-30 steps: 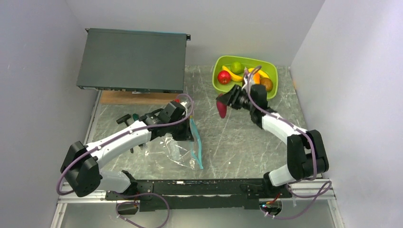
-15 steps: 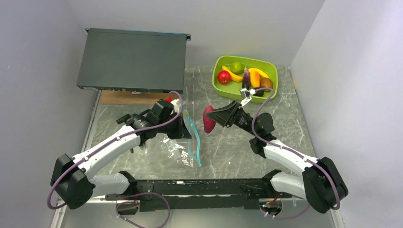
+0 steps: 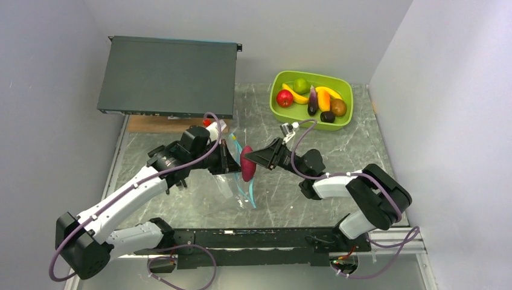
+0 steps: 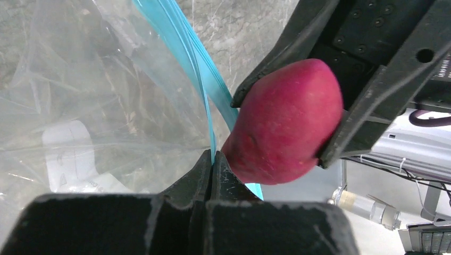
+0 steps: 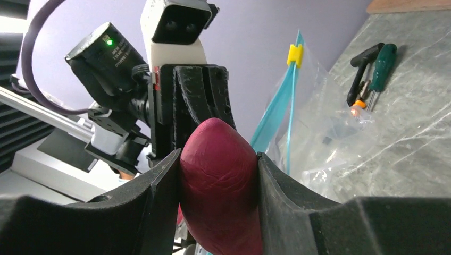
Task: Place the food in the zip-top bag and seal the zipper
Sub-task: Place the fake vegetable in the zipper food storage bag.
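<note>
My right gripper (image 3: 246,162) is shut on a dark red food piece (image 3: 248,165), held at the mouth of the clear zip-top bag (image 3: 224,188). My left gripper (image 3: 228,161) is shut on one edge of the bag's teal zipper (image 3: 246,194), holding it up. In the left wrist view the red piece (image 4: 287,127) touches the zipper (image 4: 191,58) just beside my left gripper (image 4: 213,159). In the right wrist view my right gripper (image 5: 219,155) squeezes the piece (image 5: 220,191), with the zipper (image 5: 276,111) and its yellow slider (image 5: 294,53) behind. Apple (image 3: 284,97), lime (image 3: 300,85), bananas (image 3: 296,95), eggplant (image 3: 313,101) and kiwi (image 3: 339,107) lie in the tub.
The lime-green tub (image 3: 275,107) stands at the back right. A flat black box (image 3: 169,75) rests on a wooden board (image 3: 175,125) at the back left. Hand tools (image 5: 372,64) lie on the table left of the bag. Grey walls close in both sides.
My right gripper has carried the red piece left from near the tub to the bag's mouth. My left gripper has shifted slightly left, still holding the bag's edge up.
</note>
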Controlling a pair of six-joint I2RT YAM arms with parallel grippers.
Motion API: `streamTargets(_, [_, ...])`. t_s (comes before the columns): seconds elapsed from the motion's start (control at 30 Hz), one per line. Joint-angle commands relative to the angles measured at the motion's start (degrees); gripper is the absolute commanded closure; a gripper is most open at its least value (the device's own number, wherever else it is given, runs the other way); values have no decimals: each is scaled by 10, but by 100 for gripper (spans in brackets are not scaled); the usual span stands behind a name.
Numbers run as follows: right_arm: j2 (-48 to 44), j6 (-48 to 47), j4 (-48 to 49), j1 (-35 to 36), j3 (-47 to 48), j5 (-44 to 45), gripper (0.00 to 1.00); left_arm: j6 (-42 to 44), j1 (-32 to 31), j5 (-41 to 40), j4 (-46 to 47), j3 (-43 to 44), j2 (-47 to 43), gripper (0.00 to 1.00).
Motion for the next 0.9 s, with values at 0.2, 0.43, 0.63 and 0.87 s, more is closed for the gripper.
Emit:
streamTargets(0.2, [-55,-127,-34,45,-2,20,86,-20,18,17,11,-5,-42,100])
streamTargets(0.43, [-86,-182,-85,56,5,25,39,-16,24,3,-6,1,-52,100])
streamTargets(0.63, [-111,-212,-133,54,13,33,22,-16,24,1,-9,-2,-56,100])
streamTargets(0.87, [-129,-249,-201,58,28,33,74,-14,26,-4,-14,4,-57,100])
